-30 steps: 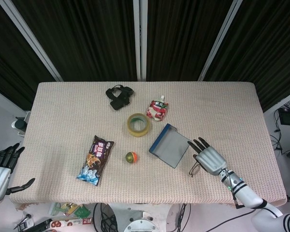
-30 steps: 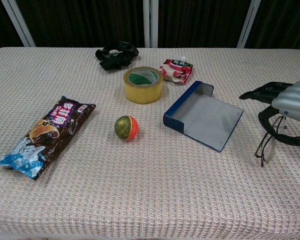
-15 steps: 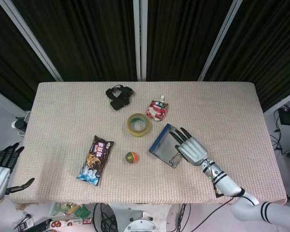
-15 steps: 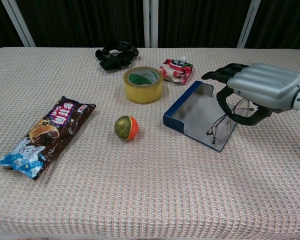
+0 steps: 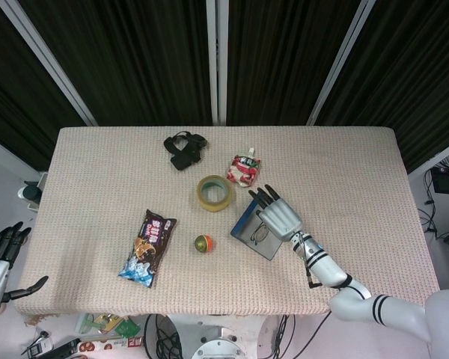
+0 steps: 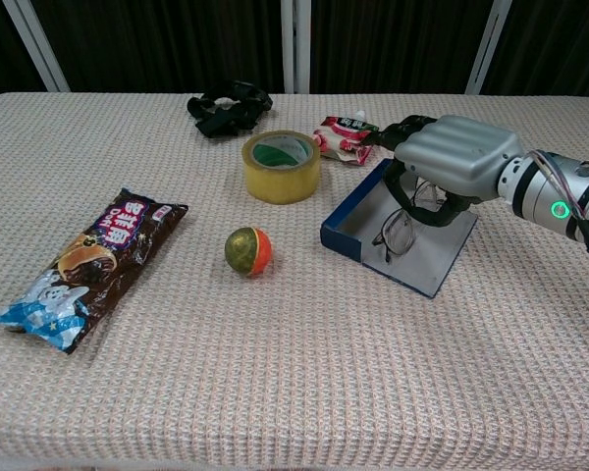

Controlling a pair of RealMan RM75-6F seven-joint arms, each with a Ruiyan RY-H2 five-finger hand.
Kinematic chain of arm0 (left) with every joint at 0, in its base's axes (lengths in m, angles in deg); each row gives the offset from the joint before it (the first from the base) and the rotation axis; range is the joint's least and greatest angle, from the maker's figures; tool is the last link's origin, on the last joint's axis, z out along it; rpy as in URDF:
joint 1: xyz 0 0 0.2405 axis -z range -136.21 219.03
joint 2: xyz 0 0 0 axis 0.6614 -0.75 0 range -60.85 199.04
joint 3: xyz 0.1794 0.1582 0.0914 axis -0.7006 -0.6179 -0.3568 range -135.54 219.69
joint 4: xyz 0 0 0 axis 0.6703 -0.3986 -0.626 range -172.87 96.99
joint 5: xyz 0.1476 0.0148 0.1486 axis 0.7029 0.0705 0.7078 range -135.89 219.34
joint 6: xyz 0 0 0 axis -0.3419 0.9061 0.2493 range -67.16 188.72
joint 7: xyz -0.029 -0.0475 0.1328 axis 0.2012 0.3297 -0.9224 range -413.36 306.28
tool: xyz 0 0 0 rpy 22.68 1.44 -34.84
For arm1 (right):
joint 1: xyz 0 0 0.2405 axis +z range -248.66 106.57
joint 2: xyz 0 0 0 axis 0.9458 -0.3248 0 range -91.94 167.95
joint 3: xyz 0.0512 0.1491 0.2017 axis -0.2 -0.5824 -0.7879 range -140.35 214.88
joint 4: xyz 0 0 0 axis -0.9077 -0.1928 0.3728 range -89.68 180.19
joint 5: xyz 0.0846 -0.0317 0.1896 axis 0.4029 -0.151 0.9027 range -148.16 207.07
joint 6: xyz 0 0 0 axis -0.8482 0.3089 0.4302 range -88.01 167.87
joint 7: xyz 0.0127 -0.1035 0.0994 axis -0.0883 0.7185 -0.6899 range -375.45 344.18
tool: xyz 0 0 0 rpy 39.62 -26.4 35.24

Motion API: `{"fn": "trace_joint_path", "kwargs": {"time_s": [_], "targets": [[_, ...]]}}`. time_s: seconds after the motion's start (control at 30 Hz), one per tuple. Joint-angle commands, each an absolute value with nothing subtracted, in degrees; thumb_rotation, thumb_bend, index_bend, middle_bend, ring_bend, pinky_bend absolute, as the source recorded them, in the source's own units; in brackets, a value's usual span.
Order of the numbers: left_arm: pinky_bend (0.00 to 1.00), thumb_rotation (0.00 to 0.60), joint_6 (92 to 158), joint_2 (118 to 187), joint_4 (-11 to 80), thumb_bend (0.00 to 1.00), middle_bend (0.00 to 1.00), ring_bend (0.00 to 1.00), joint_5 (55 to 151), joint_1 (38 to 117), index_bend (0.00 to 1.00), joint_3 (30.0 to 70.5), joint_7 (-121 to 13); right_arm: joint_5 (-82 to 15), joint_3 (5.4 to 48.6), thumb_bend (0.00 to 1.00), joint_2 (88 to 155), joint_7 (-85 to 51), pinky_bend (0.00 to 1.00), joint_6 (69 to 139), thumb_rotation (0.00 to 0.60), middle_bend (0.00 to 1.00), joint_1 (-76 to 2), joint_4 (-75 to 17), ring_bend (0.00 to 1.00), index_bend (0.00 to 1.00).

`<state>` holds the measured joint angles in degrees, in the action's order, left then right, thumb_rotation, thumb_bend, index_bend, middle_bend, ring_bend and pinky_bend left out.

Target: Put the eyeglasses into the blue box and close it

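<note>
snack bag (image 6: 86,267): I saw large white characters on its brown end, but I could not read them for certain.
pouch (image 6: 347,137): I made out red-and-white print and a small green patch; no word was legible to me.
tape roll (image 6: 281,165): I found no lettering on it.
box (image 6: 438,257): I found no label on it.

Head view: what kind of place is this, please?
Probably a robot lab set up for recording: a cloth-covered table before dark curtains, unrelated test items such as a tape roll and ball, and cables on the floor.
</note>
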<state>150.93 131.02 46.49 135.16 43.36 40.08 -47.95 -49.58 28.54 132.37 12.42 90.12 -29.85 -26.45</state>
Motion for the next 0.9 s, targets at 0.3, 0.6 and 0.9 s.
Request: {"fn": "trace_joint_path", "kwargs": {"time_s": [0.3, 0.6, 0.9], "targets": [[0.19, 0.383, 150.96, 131.38, 45.51, 0.15, 0.02, 0.06, 134.89, 43.11, 0.03, 40.04, -47.12, -48.12, 27.93, 0.39, 136.68, 11.95, 0.00, 91.26, 0.600, 0.00, -28.07, -22.54, 0.00, 0.67], [0.19, 0.381, 151.03, 131.43, 45.19, 0.15, 0.02, 0.06, 134.77, 43.00, 0.03, 40.10, -46.83, -48.18, 28.25, 0.39, 138.56, 11.00, 0.00, 92.22, 0.600, 0.00, -27.29, -20.64, 0.00, 0.63], [0.19, 0.383, 150.82, 131.66, 44.81, 0.15, 0.02, 0.06, 134.70, 42.97, 0.03, 40.03, -46.51, -49.44, 29.85, 0.35, 136.69, 9.27, 0.00, 92.87, 0.600, 0.00, -27.65, -21.75, 0.00, 0.22]]}}
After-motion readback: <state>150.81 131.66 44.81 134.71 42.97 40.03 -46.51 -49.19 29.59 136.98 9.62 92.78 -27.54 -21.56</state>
